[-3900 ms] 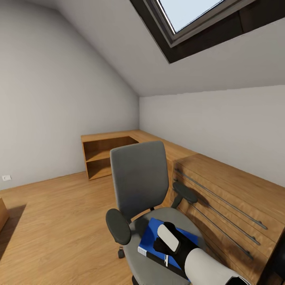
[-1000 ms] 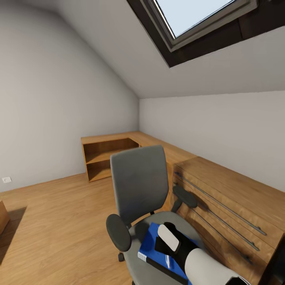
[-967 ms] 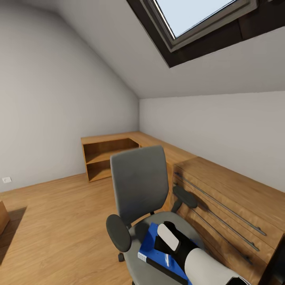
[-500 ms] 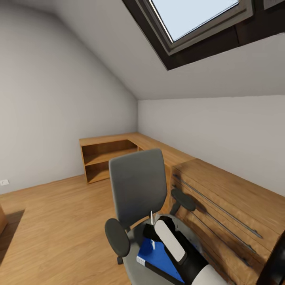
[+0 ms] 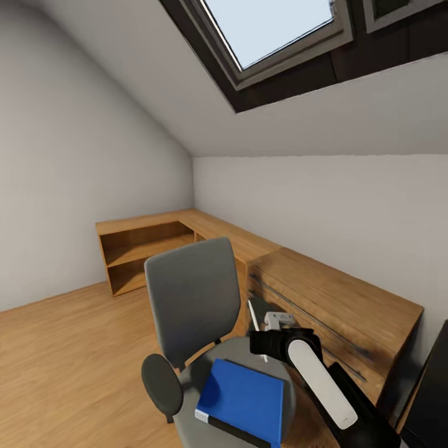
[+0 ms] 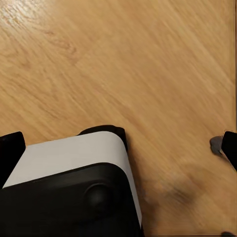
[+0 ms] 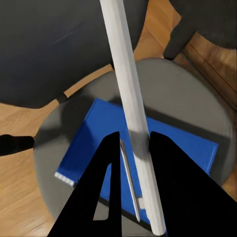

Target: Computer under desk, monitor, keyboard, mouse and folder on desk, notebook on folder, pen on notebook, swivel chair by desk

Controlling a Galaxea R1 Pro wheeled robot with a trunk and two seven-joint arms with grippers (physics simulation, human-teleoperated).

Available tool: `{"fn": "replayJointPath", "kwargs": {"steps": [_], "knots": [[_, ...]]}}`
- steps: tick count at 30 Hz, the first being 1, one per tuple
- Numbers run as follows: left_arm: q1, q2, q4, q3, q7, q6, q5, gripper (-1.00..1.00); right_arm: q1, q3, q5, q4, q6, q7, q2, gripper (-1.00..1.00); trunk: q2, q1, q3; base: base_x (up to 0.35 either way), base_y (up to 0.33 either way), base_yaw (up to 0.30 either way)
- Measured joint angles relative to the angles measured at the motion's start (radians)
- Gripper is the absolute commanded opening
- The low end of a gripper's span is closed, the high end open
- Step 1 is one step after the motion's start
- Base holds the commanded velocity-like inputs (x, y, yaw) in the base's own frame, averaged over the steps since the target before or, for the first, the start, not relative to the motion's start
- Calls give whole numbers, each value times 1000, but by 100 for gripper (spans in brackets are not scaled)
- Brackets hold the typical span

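- No brand, label or readable writing turned up on anything.
- Left wrist view looked down on the wood floor (image 6: 123, 64), with a black-and-white part of the robot's own body across one side; left gripper state: can't tell.
- Swivel chair (image 5: 193, 298) stood at centre-left of the head view, grey backrest upright, black armrest at its near left.
- Folder (image 5: 242, 398) lay flat on the chair seat, bright blue, dark spine and pale edge toward the camera. In the right wrist view the folder (image 7: 94, 143) sat on the grey round seat below the fingers.
- Right gripper (image 5: 264, 339) hung above the seat, just past the folder's far right corner, not touching the folder.
- It was clenched on the pen (image 7: 129, 103): a thin whitish stick ran between the two black fingers (image 7: 170, 182) and stuck out beyond them over the folder. In the head view the pen (image 5: 255, 314) poked up out of the gripper, tilted slightly.
- Wooden cabinet run (image 5: 336, 298) stood right of the chair along the wall, with open shelves (image 5: 134, 255) at the corner behind.
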Motion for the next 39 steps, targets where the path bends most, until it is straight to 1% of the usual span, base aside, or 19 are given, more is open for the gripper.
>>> {"fn": "replayJointPath", "kwargs": {"steps": [6, 13, 18, 20, 21, 22, 23, 24, 25, 27, 29, 30, 31, 32, 35, 36, 39], "knots": [[0, 0, 1, 1, 0, 0, 0, 100, 12, -2, 0, -13, 9, 0, -1, -100, 42, -23, 16, 0, 0, -281], [0, 0, 4, 1, 0, 0, 1, 100, 12, -30, 5, -15, 11, -7, -2, -100, 91, -50, 38, 0, 0, -290], [0, 1, 18, 2, -1, 0, 1, 100, 8, -49, 10, -15, 32, -8, -6, -100, 126, -69, 53, 0, 0, -291], [0, 1, 23, 6, -2, -1, 2, 100, 6, -73, 12, -15, 42, -8, -35, -100, 140, -77, 60, 0, 0, -291], [0, 0, 24, 6, -2, -1, 2, 100, 5, -77, 11, -15, 43, -8, -43, -100, 147, -81, 63, 0, 0, -291], [1, -3, 25, 7, -1, -2, 2, 100, -1, -92, 13, -15, 46, -8, -60, -100, 154, -84, 66, 0, 0, -291], [3, -6, 26, 7, -1, -3, 1, 100, -7, -107, 12, -15, 46, -8, -67, -100, 161, -88, 69, 0, 0, -291], [3, -6, 26, 7, -1, -3, 1, 100, -7, -108, 9, -15, 45, -8, -67, -100, 168, -92, 72, 0, 0, -291], [7, -11, 45, 4, -1, -21, -8, 100, -14, -127, 13, -15, 46, -8, -74, -100, 175, -96, 74, 0, 0, -290], [8, -19, 83, 2, -7, -55, -26, 100, -17, -136, 10, -15, 46, -8, -76, -100, 189, -104, 80, 0, 0, -287], [9, -29, 123, 2, -31, -98, -49, 100, -19, -141, 10, -15, 46, -8, -78, -100, 203, -111, 85, 0, 0, -283], [9, -36, 153, 1, -69, -133, -72, 100, -21, -144, 11, -15, 46, -8, -79, -100, 210, -115, 88, 0, 0, -281], [9, -39, 166, 2, -90, -147, -83, 100, -21, -146, 11, -15, 46, -8, -80, -100, 217, -119, 90, 0, 0, -279], [10, -46, 195, 2, -147, -176, -106, 100, -24, -150, 12, -15, 47, -7, -85, -100, 224, -123, 93, 0, 0, -279], [10, -49, 206, 3, -171, -187, -114, 100, -24, -159, 12, -15, 47, -6, -97, -100, 245, -134, 100, 0, 0, -279], [11, -50, 211, 3, -181, -191, -117, 100, -25, -169, 13, -15, 47, -6, -103, -100, 252, -138, 103, 0, 0, -278], [11, -51, 220, 3, -191, -195, -120, 100, -25, -180, 12, -15, 46, -6, -109, -100, 273, -150, 110, 0, 0, -278]]}}
